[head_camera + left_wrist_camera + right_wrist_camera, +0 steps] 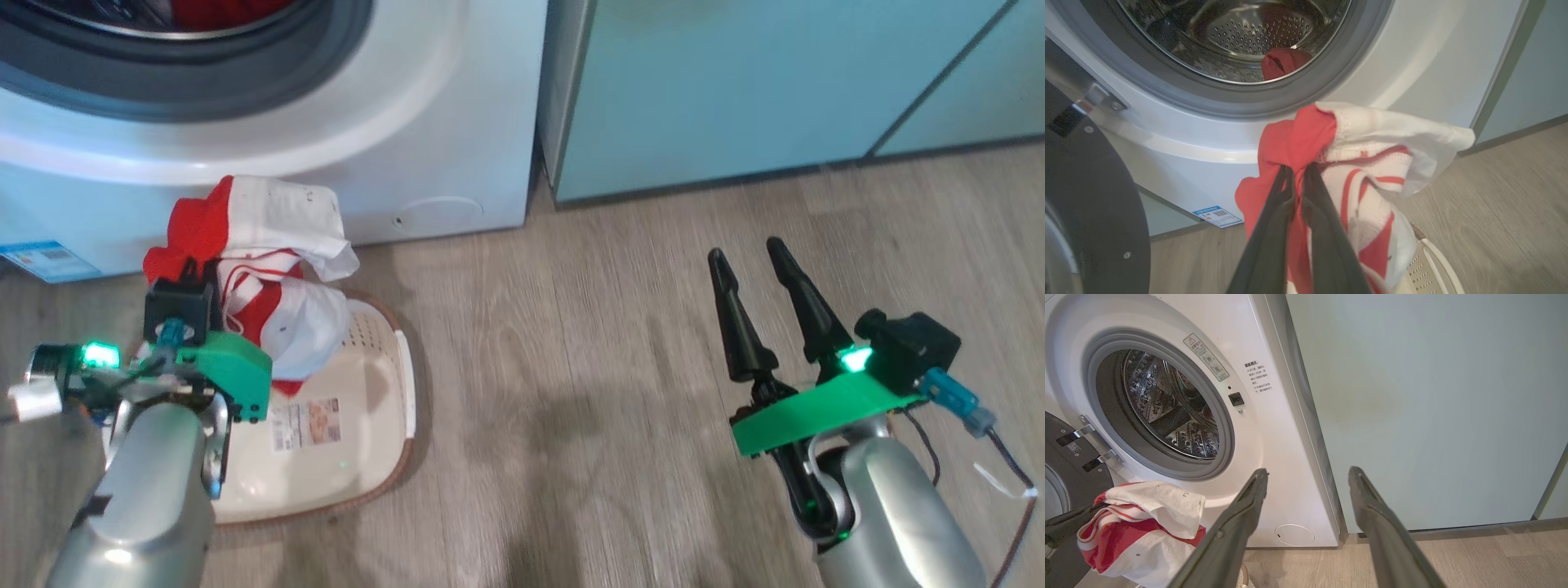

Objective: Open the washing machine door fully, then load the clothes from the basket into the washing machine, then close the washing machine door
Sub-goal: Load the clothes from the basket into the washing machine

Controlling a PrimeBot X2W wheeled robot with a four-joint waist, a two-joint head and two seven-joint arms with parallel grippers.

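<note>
In the left wrist view's lower centre, the left gripper (1299, 170) is clamped on the red-and-white clothes (1372, 163), which hang over the basket (384, 384) at the head view's lower left, before the open washing machine (457, 106). The right gripper (745, 249) gapes empty at lower right.

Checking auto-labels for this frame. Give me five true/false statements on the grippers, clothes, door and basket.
1. The left gripper is shut on the clothes. True.
2. The right gripper holds a garment. False: it is open and empty.
3. The washing machine door is closed. False: it stands open, drum exposed.
4. A red garment lies in the drum. True.
5. The basket stands on a table. False: it is on the floor before the washing machine.
</note>
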